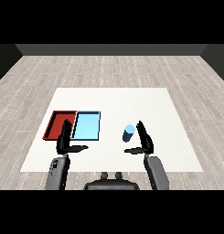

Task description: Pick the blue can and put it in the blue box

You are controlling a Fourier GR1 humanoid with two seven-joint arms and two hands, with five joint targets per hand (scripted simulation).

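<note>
Sitting side by side on worktop [177, 105]: red tray [54, 122], blue tray [89, 133] | blue can [128, 133] upright (pale top), just left of right hand [145, 142], apart | left hand [65, 139], right hand: fingers straight, nothing held

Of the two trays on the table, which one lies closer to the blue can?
The light blue tray. It lies between the red tray and the blue can, so it is the nearer one.
</note>
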